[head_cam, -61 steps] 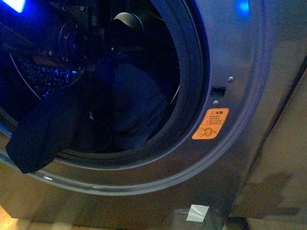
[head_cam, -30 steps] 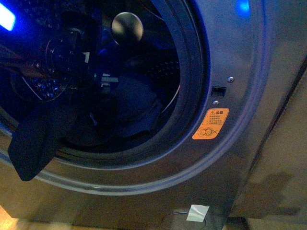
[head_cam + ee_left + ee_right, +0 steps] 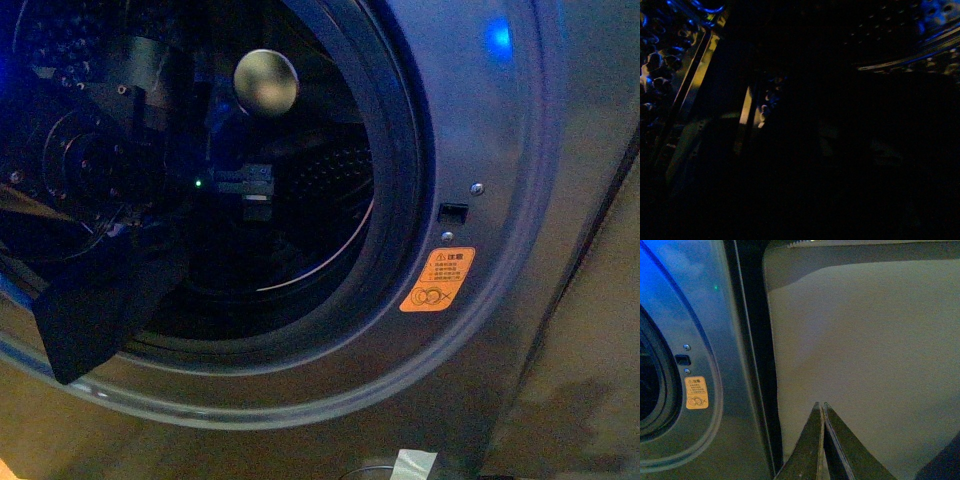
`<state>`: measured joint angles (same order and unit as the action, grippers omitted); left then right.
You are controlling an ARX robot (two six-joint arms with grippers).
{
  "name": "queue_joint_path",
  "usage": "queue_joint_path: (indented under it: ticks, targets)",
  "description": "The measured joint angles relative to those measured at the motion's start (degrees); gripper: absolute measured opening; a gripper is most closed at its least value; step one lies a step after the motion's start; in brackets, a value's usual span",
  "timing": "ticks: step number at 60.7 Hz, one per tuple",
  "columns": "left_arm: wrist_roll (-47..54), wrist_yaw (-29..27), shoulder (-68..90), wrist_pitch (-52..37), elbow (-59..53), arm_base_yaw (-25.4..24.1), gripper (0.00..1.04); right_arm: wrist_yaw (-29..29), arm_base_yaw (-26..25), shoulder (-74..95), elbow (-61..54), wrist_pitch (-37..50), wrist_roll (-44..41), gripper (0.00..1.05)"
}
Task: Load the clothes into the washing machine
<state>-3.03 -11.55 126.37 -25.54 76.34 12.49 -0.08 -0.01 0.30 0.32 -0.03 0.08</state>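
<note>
Front view: the left arm (image 3: 120,170) reaches deep into the washing machine (image 3: 480,150), its gripper lost in shadow, so I can't tell its state. The clothes (image 3: 95,310) drape over the near-left rim of the opening, partly inside. An orange sticker (image 3: 437,280) sits right of the opening.

Left wrist view: dark.

Right wrist view: the right gripper (image 3: 821,440) has its fingers pressed together, empty, right of the machine.

- washing machine (image 3: 520,200): grey metallic, blue glow on its front
- clothes (image 3: 85,310): plain dark navy, no pattern
- warning sticker (image 3: 437,280): orange
- drum (image 3: 335,170): shiny steel, dotted with perforations
- hub (image 3: 266,82): pale cream
</note>
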Motion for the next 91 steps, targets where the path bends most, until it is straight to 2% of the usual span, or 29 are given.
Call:
queue_joint_path:
  ticks: [18, 25, 28, 30, 35, 44, 52, 55, 80, 83, 91]
  targets:
    - [-1.2, 8.8, -8.2, -7.1, -14.3, 0.9, 0.98, 0.0, 0.0, 0.0, 0.0, 0.0, 0.0, 0.02]
    - [-0.8, 8.0, -9.7, -9.3, -16.3, 1.3, 0.97, 0.0, 0.0, 0.0, 0.0, 0.0, 0.0, 0.02]
    - [0.6, 2.4, -9.6, -20.4, -19.8, 1.4, 0.88, 0.0, 0.0, 0.0, 0.0, 0.0, 0.0, 0.02]
    - [1.0, 0.6, -9.9, -26.9, -22.6, 1.4, 0.83, 0.0, 0.0, 0.0, 0.0, 0.0, 0.0, 0.02]
    - [1.8, 0.3, -13.7, -40.8, -32.5, -0.2, 0.65, 0.0, 0.0, 0.0, 0.0, 0.0, 0.0, 0.02]
    - [2.0, 1.7, -22.0, -45.1, -42.3, -2.9, 0.41, 0.0, 0.0, 0.0, 0.0, 0.0, 0.0, 0.02]
    - [2.2, 4.4, -30.7, -45.5, -52.9, -4.8, 0.09, 0.0, 0.0, 0.0, 0.0, 0.0, 0.0, 0.02]
    - [2.2, 4.8, -33.4, -43.5, -54.4, -5.2, 0.03, 0.0, 0.0, 0.0, 0.0, 0.0, 0.0, 0.02]
    - [2.6, 7.7, -52.8, -37.7, -66.8, -8.4, 0.04, 0.0, 0.0, 0.0, 0.0, 0.0, 0.0, 0.02]
    - [2.6, 11.0, -55.9, -36.1, -68.2, -10.6, 0.04, 0.0, 0.0, 0.0, 0.0, 0.0, 0.0, 0.02]
    - [2.6, 11.2, -61.9, -32.5, -70.7, -12.3, 0.04, 0.0, 0.0, 0.0, 0.0, 0.0, 0.0, 0.02]
